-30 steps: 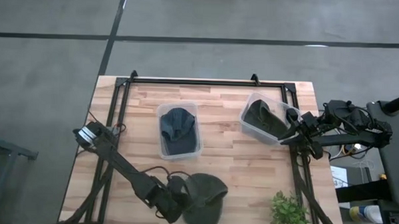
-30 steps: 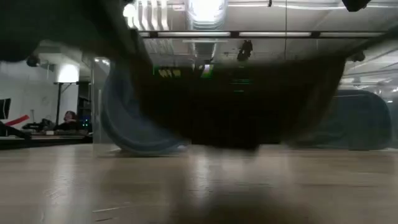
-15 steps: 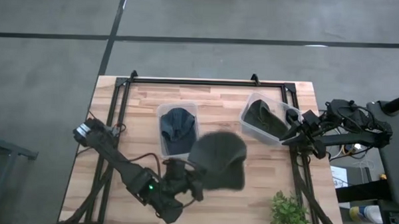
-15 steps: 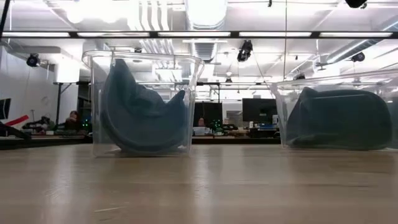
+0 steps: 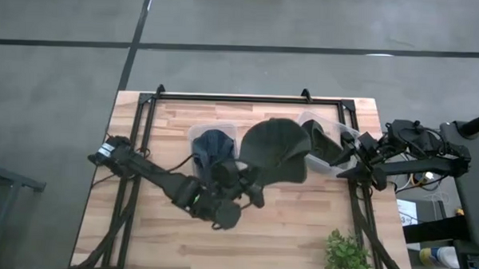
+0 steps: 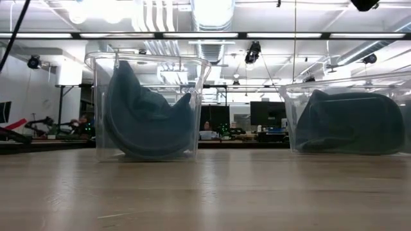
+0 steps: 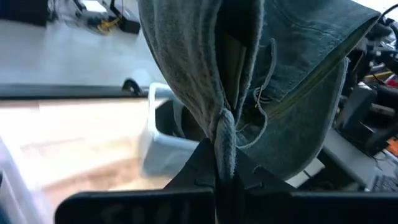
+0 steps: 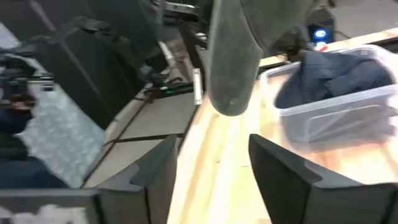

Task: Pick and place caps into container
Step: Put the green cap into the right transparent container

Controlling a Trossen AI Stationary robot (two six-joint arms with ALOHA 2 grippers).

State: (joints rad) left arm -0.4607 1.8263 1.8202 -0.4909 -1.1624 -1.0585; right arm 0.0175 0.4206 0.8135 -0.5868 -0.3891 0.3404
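A dark olive cap (image 5: 275,150) is held in the air over the middle of the table, between two clear containers. My left gripper (image 5: 253,189) is shut on it; it also shows in the left wrist view (image 7: 222,180). The left container (image 5: 193,134) holds a slate-blue cap (image 5: 212,149). The right container (image 5: 310,121) holds another dark cap (image 5: 323,145). My right gripper (image 8: 211,168) is open and empty beside the right container's right side (image 5: 346,157). The low view shows both containers (image 6: 148,109) (image 6: 350,119) standing on the table, and no gripper. My left gripper pinches a bunched fold of the cap's fabric (image 7: 224,134) between its two fingers. The fingers come from the table's near left side. The cap is lifted clear of the table and spreads out beyond the fingertips, its crown (image 5: 271,144) toward the far right.
A black frame (image 5: 233,98) runs along the table's far edge, with rails down both sides. A small green plant (image 5: 347,254) stands at the near right corner. Bare wood (image 5: 284,232) lies along the near half of the table.
My left gripper has carried the olive cap up from the table's near edge toward the far edge and the right, toward the right container. The cap is now lifted clear and has left the low view.
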